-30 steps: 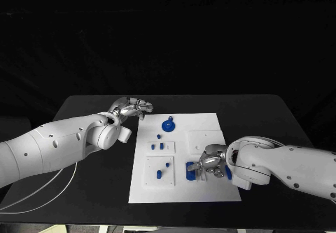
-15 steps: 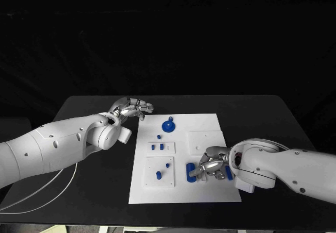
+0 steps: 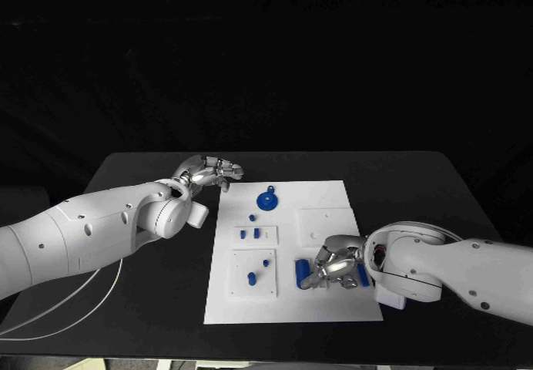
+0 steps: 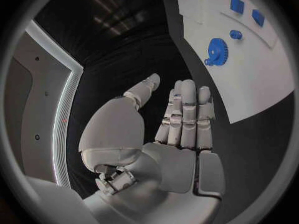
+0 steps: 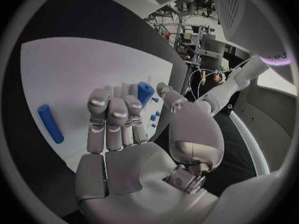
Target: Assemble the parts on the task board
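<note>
The right hand [image 3: 336,268] has barely moved over the last second, above the white board [image 3: 333,200] lying mid-desk [image 3: 133,166], its fingers curled above a blue peg [image 5: 145,91]; we judge a pickup under way. A second blue rod [image 3: 302,273] lies just left of it. The left hand [image 3: 209,169] hasn't budged at the board's far-left corner, fingers together, grasping nothing. The blue gear [image 3: 266,200] sits far on the board. The peg isn't lifted; it still lies on the board.
</note>
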Motion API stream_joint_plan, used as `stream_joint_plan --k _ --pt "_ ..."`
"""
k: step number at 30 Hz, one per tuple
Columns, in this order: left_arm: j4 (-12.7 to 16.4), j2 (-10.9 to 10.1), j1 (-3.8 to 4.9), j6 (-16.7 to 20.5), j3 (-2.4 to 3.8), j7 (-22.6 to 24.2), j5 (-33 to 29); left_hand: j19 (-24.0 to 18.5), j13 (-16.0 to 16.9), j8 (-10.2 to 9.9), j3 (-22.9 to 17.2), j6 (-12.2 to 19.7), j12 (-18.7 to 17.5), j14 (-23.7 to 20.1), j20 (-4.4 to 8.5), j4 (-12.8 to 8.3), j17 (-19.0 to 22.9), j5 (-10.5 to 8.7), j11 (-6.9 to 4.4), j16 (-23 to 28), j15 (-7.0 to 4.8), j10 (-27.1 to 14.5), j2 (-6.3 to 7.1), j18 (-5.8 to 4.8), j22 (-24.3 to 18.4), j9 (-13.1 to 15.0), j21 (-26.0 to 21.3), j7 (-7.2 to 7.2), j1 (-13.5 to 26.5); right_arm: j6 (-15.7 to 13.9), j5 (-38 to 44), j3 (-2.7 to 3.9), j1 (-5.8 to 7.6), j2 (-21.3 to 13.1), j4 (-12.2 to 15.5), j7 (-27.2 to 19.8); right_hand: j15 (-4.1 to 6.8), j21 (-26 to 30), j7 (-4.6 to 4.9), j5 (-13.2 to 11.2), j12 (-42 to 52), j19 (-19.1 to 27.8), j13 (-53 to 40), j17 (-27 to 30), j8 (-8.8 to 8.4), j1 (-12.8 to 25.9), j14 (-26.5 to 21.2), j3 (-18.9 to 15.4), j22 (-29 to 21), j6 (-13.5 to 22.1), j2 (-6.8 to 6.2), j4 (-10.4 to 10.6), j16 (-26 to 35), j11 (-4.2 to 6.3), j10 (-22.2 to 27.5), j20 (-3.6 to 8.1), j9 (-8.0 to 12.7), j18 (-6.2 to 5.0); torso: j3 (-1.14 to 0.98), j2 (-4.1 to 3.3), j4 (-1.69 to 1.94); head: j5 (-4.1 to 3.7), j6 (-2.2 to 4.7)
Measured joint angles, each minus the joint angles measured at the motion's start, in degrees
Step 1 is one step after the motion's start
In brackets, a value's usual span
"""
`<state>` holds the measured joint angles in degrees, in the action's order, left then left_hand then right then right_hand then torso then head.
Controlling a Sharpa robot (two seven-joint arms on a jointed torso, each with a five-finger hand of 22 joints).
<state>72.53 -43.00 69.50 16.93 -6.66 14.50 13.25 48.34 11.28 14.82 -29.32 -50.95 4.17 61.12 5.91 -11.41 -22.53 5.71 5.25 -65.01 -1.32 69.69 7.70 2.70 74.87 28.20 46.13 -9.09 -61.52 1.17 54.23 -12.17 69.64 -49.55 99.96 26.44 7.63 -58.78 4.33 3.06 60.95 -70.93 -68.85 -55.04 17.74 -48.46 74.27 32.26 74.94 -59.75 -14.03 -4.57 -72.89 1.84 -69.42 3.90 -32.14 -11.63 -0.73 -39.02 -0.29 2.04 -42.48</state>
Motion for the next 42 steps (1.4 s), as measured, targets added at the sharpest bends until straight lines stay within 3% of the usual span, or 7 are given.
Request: stream_joint_plan --k 5,9,14,17,33,36,42 --pt "0.0 0.0 0.0 0.0 0.0 0.0 0.0 0.0 0.0 0.0 0.0 0.0 0.0 0.0 0.0 0.0 0.0 0.0 0.0 0.0 0.0 0.0 0.0 0.0 0.0 0.0 0.0 0.0 0.0 0.0 0.6 0.0 0.0 0.1 -0.1 0.0 -0.06 0.0 -0.1 0.0 0.0 0.0 0.0 0.0 0.0 -0.1 -0.1 0.0 0.0 0.1 0.09 -0.1 0.0 0.0 0.0 -0.01 0.0 -0.01 0.03 -0.01 0.03 -0.05 -0.01" --pt "0.0 0.0 0.0 0.0 0.0 0.0 0.0 0.0 0.0 0.0 0.0 0.0 0.0 0.0 0.0 0.0 0.0 0.0 -0.01 0.0 0.0 0.0 0.0 0.0 0.0 0.0 0.0 0.0 0.0 0.0 1.3 0.0 0.0 0.3 -0.2 0.1 0.13 0.0 -0.11 0.0 0.0 0.0 0.0 -0.1 0.0 -1.1 0.1 0.3 0.0 0.1 1.79 -0.9 0.0 0.0 0.0 -0.01 0.0 -0.01 0.07 -0.01 0.03 -0.08 -0.05" --pt "0.0 -0.1 0.0 0.0 0.0 0.0 0.0 0.0 0.0 0.0 -0.2 0.0 0.0 0.0 -0.01 0.2 0.0 0.0 -0.08 0.0 0.0 0.1 0.0 0.0 0.0 0.0 0.0 0.0 0.0 0.0 2.0 0.0 0.0 0.5 -0.4 0.1 0.13 0.3 -0.15 0.0 -0.3 0.0 0.0 -0.1 -0.17 -3.7 0.2 3.8 0.0 0.0 6.24 -2.2 0.3 0.0 0.0 -0.02 0.2 -0.01 0.09 -0.01 0.07 -0.09 -0.16" --pt "0.0 -0.1 0.0 0.0 0.0 0.0 0.0 0.0 0.0 0.0 -0.2 0.0 0.0 0.0 -0.01 0.2 0.0 0.0 -0.08 0.0 0.0 0.1 0.0 0.0 0.0 0.0 0.0 0.0 0.0 0.0 2.3 0.0 0.0 0.6 -0.5 0.1 0.12 0.3 -0.04 0.0 -0.3 0.1 0.1 -0.1 -0.27 -3.4 0.2 7.1 0.0 -0.3 7.77 -1.4 0.3 0.0 0.0 -0.14 0.3 0.0 0.09 -0.01 0.07 -0.08 -0.18" --pt "0.0 -0.2 0.0 -0.1 0.0 -0.1 0.0 0.1 0.0 0.0 0.0 0.0 0.0 0.0 0.11 0.3 0.0 0.0 -0.09 0.0 0.0 0.1 -0.21 0.0 0.0 0.0 0.0 0.01 0.2 1.0 2.9 0.03 0.01 0.8 -0.6 0.1 0.02 0.3 -0.12 0.0 -0.3 0.0 0.1 -0.2 -0.32 -2.5 0.3 11.5 0.0 -0.9 8.41 -1.4 0.4 0.3 -0.3 -0.43 0.3 -0.04 0.03 -0.01 0.02 -0.02 -0.29" --pt "0.0 -0.2 0.0 -0.1 0.0 -0.1 0.0 0.1 0.0 0.0 0.0 0.0 0.0 0.0 0.11 0.3 -0.1 0.0 -0.09 0.0 0.0 0.1 -0.21 0.0 0.0 0.0 0.0 0.01 0.2 1.5 3.0 0.06 0.03 0.8 -0.8 0.1 -0.06 0.0 -0.1 0.1 -0.3 -0.2 0.1 -0.2 -0.32 -1.4 0.4 10.4 0.0 -1.0 7.39 -2.5 0.4 0.21 -0.4 -0.63 0.4 -0.26 0.03 -0.01 0.02 -0.05 -0.29" --pt "0.0 -0.2 0.0 -0.2 0.0 -0.1 0.0 0.1 0.0 0.0 0.0 0.0 0.0 0.0 0.11 0.3 -0.1 0.0 -0.09 0.0 0.0 0.1 -0.21 0.0 0.0 0.0 0.0 0.01 0.2 2.4 3.0 0.06 0.03 0.8 -0.8 0.2 -0.06 0.0 -0.1 4.4 -0.3 0.0 0.1 -0.3 -0.32 1.5 0.4 5.0 0.0 -1.0 5.65 -6.7 0.4 0.21 -0.4 -0.84 0.5 -0.43 0.03 -0.01 0.02 -0.07 -0.28"
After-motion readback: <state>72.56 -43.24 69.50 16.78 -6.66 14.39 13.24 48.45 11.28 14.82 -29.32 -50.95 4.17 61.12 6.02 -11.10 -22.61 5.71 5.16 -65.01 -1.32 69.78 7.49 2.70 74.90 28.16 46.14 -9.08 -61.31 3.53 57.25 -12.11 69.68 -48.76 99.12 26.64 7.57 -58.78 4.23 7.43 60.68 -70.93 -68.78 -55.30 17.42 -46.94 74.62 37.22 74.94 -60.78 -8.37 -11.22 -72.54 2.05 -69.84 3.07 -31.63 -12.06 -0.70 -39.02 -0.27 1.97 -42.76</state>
